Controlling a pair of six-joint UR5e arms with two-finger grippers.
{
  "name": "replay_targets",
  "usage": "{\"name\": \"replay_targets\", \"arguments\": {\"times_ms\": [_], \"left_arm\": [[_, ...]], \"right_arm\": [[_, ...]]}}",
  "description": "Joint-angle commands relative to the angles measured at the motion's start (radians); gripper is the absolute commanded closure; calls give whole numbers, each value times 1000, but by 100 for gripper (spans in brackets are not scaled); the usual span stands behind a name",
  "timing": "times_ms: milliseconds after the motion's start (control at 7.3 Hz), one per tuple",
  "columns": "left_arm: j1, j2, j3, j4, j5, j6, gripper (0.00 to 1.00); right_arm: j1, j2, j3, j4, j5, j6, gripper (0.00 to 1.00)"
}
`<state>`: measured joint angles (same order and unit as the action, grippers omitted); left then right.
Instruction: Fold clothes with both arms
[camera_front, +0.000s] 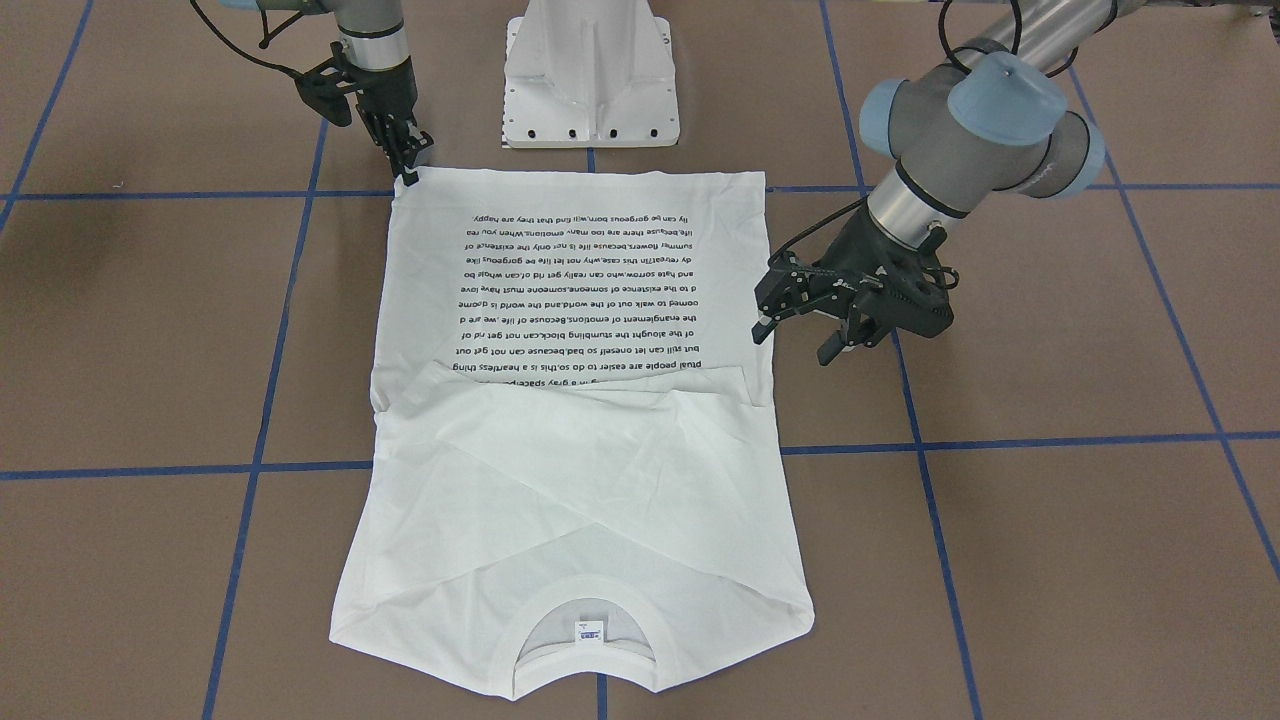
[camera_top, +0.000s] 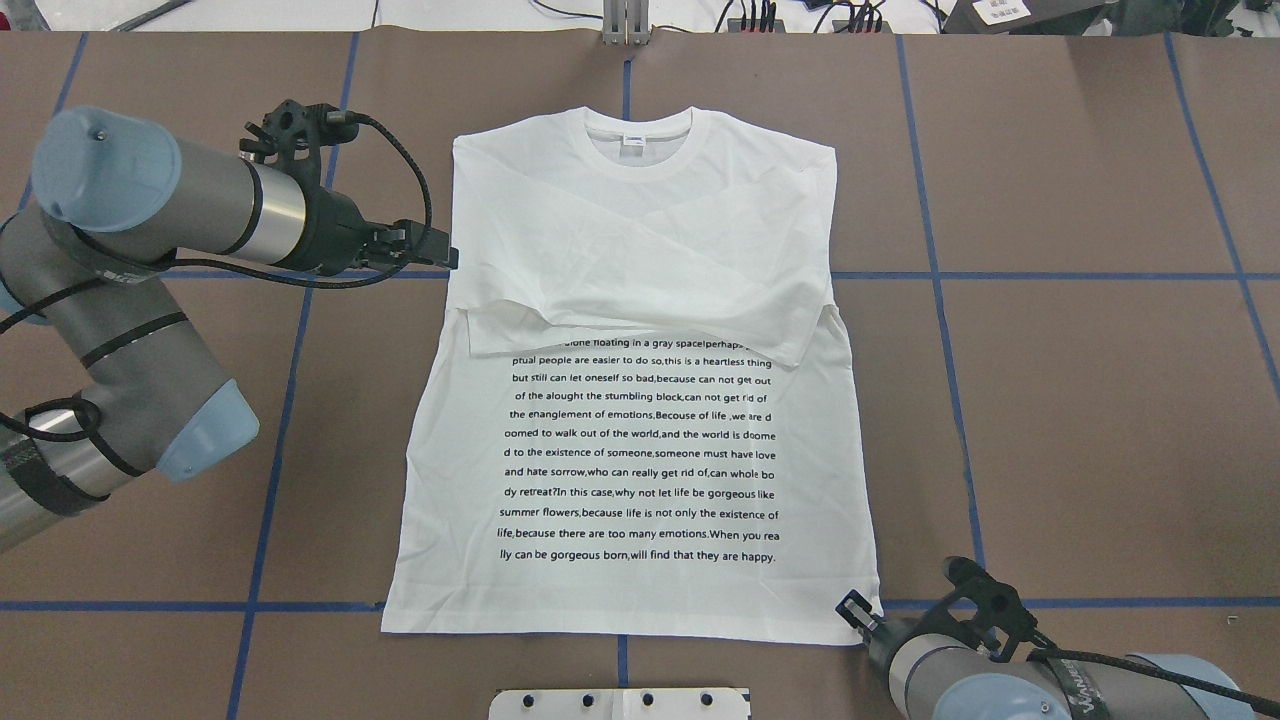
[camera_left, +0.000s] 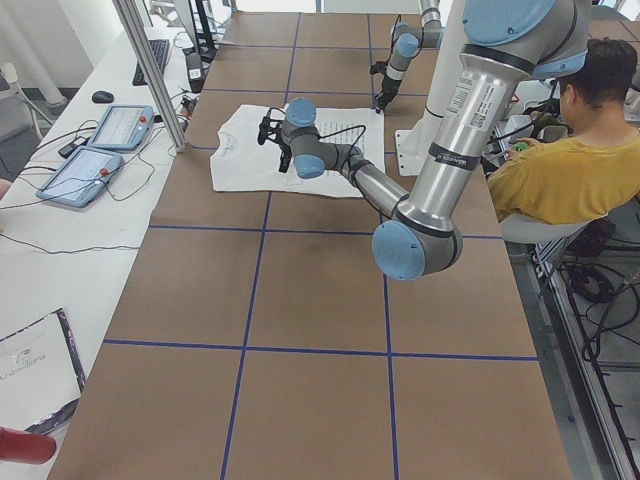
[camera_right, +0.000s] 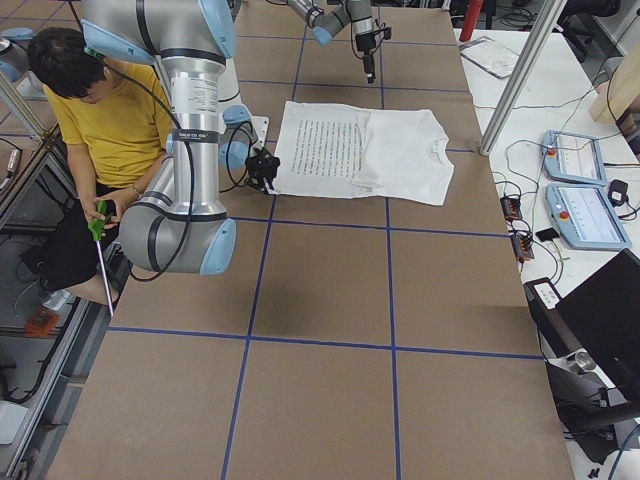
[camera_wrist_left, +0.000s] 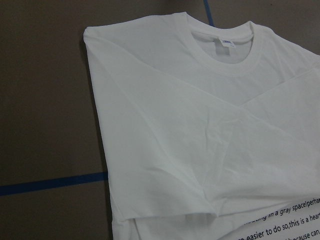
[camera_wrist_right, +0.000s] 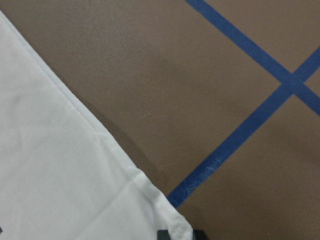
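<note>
The clothes are one white long-sleeved T-shirt (camera_top: 640, 440) lying flat with the black text up, collar (camera_top: 638, 140) at the far side and both sleeves crossed over the chest. My left gripper (camera_top: 448, 258) hovers at the shirt's left edge beside the folded sleeve. In the front-facing view this left gripper (camera_front: 795, 338) has its fingers spread, open and empty. My right gripper (camera_top: 855, 612) sits at the near right hem corner. The right wrist view shows the right gripper (camera_wrist_right: 181, 234) with both tips slightly apart astride the flat corner of the shirt (camera_wrist_right: 60, 175).
The white pedestal base (camera_front: 590, 80) stands just behind the hem. A seated person in a yellow shirt (camera_left: 560, 170) is behind the robot. Tablets (camera_left: 100, 150) and cables lie on the side bench beyond a metal post (camera_left: 150, 70). Blue tape lines (camera_top: 1050, 275) cross the brown table.
</note>
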<state>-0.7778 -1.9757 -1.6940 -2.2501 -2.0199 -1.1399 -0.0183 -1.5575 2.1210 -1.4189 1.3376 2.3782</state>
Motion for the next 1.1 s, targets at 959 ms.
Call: {"name": "replay_targets", "arguments": {"times_ms": [959], "left_arm": [[406, 254, -220, 88, 416, -455, 14]], "right_arm": [[26, -33, 80, -5, 6, -14, 100]]}}
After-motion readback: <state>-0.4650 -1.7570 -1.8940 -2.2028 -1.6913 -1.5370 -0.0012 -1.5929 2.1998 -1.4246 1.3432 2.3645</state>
